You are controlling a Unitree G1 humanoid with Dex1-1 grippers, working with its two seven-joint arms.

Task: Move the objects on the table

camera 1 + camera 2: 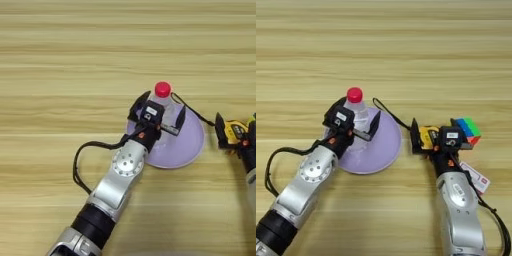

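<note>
A small clear bottle [162, 102] with a red cap stands upright on a lavender plate [187, 145]. My left gripper [161, 111] is open, one finger on each side of the bottle's body. The yellow-and-black tape measure [429, 137] lies right of the plate, and its black cord [390, 114] trails back towards the bottle. My right gripper [441, 140] is open around the tape measure, its left finger against the tape's left side. The flat red-and-white box [476, 179] lies on the table [406, 50], partly under my right arm.
A multicoloured puzzle cube [468, 127] sits just right of my right gripper. A black cable [80, 162] loops beside my left forearm. The far half of the table is bare wood.
</note>
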